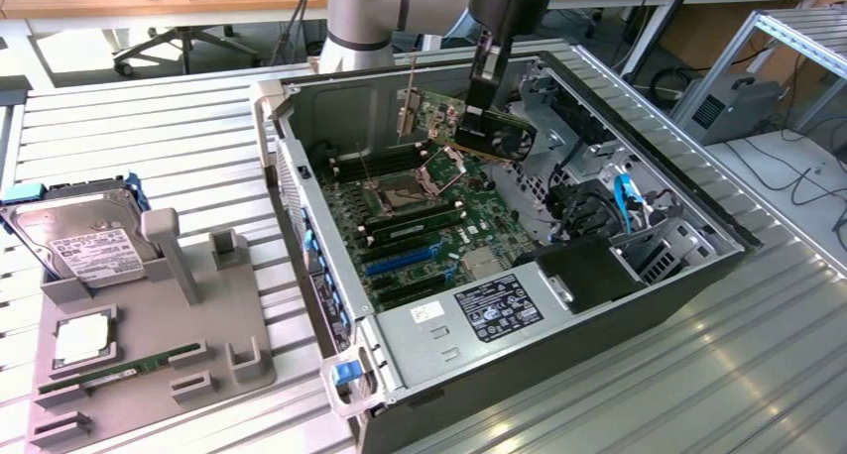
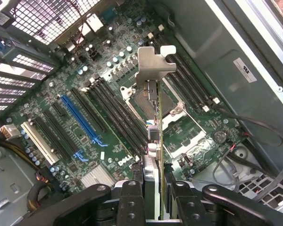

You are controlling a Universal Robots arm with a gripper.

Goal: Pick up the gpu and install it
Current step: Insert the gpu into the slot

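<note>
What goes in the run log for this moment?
grip: jaws shut on gpu | position: in the air above motherboard, inside open computer case | install: not yet seated

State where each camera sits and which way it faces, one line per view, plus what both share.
Exterior view: off the arm, high up, looking down slantwise into the open computer case; the arm and gripper show.
Wrist view: on the wrist, looking down past the gripper's fingers at the motherboard.
Shared: the gpu clamped in the gripper, and the motherboard beneath it.
</note>
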